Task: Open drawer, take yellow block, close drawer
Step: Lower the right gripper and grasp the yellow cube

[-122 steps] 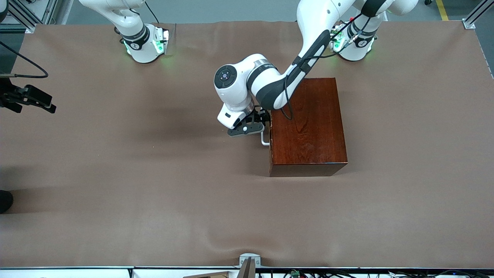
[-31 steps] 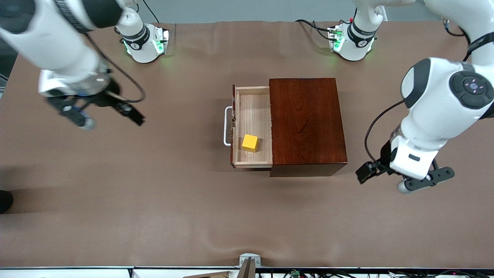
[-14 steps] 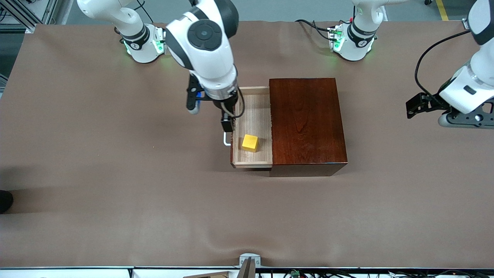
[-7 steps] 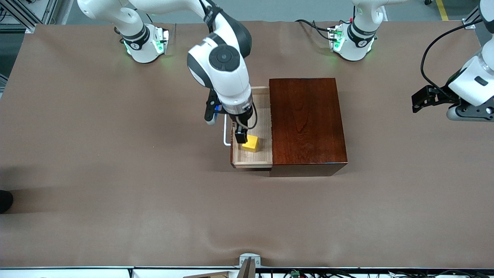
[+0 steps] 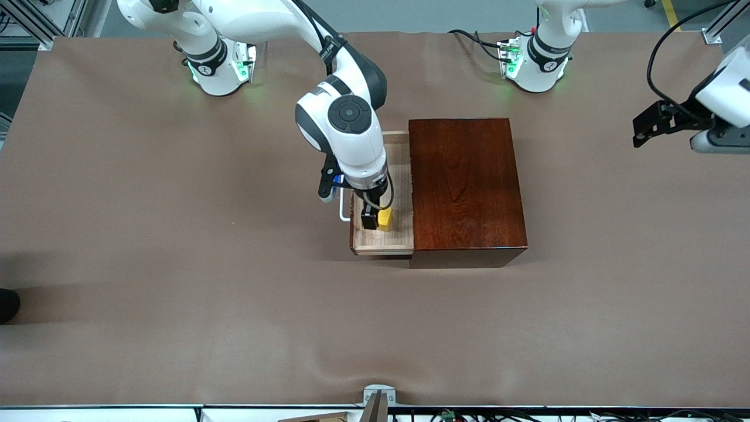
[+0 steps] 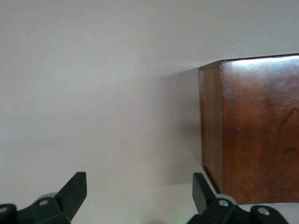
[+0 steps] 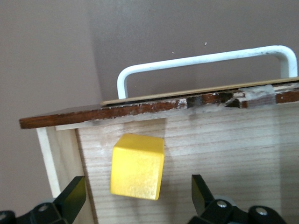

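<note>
While the left claw (image 6: 135,200) waits spread, the right claw (image 7: 135,200) gapes over one yellow block (image 7: 138,166) in one drawer (image 7: 233,149).

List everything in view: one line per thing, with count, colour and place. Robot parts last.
wooden box: one, glossy reddish-brown, on the table near its middle, toward the left arm's end.
drawer: one, light plywood tray with dark front, pulled out of the box toward the right arm's end.
handle: one, white U-shaped bar, on the drawer's front.
yellow block: one, bright yellow, on the drawer floor in its part nearer the front camera.
table: one, covered in brown.
right tool: one, black, open, over the drawer, fingers either side of the block.
left tool: one, black, open, waiting raised off the left arm's end.
</note>
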Available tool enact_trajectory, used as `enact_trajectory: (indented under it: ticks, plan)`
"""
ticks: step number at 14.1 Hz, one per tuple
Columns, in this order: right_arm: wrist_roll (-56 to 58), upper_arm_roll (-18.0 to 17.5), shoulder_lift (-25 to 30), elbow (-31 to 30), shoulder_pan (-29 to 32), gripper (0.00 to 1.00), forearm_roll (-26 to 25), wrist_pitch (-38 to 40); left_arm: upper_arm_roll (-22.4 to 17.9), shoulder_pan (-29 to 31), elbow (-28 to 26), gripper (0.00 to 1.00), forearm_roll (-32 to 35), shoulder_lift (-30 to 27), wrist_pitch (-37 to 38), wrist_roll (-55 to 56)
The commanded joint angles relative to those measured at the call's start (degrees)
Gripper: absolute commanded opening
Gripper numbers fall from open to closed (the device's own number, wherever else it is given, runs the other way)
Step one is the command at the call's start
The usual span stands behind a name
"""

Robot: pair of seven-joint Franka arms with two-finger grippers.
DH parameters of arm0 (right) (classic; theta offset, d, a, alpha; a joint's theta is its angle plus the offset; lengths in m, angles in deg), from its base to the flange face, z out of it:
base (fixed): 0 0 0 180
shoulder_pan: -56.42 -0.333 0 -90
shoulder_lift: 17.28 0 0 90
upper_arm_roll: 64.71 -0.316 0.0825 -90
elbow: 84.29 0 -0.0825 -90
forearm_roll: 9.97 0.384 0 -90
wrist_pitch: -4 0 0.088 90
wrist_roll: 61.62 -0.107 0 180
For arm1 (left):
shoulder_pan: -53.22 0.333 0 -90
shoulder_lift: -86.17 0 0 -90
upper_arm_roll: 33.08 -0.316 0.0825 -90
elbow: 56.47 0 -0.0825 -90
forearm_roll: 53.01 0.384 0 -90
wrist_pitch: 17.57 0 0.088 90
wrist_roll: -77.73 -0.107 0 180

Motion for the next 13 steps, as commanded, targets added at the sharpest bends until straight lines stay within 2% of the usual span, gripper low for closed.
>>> enact_trajectory:
  ticks: [1, 5, 8, 13]
  plan:
    - [-1.2, 0.5, -1.3, 1.5, -0.7, 1.0, 0.6, 0.1, -2.0, 0.1, -0.6, 1.0, -3.1, -0.7, 0.6, -0.2]
    - [-1.2, 0.5, -2.3, 1.4, -0.8, 1.0, 0.6, -1.5, -1.8, -0.5, 0.3, 1.0, -1.6, 2.6, -1.2, -0.1]
    - [-1.2, 0.5, -3.4, 1.4, -1.2, 1.0, 0.6, -2.0, -1.8, -0.9, 4.1, 1.0, -1.6, 5.0, -2.2, -1.1]
    - [-1.2, 0.5, -4.1, 1.4, -1.3, 1.0, 0.5, -3.1, -1.7, -1.1, 4.7, 1.0, -1.6, 5.6, -2.1, -0.1]
